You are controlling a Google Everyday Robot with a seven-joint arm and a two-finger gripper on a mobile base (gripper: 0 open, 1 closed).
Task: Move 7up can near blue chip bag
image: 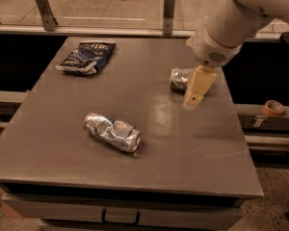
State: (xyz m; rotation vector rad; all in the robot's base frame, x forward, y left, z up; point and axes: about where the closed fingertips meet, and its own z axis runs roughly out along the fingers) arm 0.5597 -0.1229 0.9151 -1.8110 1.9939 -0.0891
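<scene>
The gripper [198, 89] is hanging right by the 7up can [180, 79] on the grey table [192, 148]; how open it is, I cannot tell. The blue chip bag [86, 57] is lying well apart, near a far corner.

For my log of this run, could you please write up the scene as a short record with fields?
table: grey, flat
7up can: on its side, right rear, partly hidden by the tool
blue chip bag: left rear corner, far from the 7up can
crushed silver can: front, left of centre
tool: over the table's right side, beside the 7up can
</scene>
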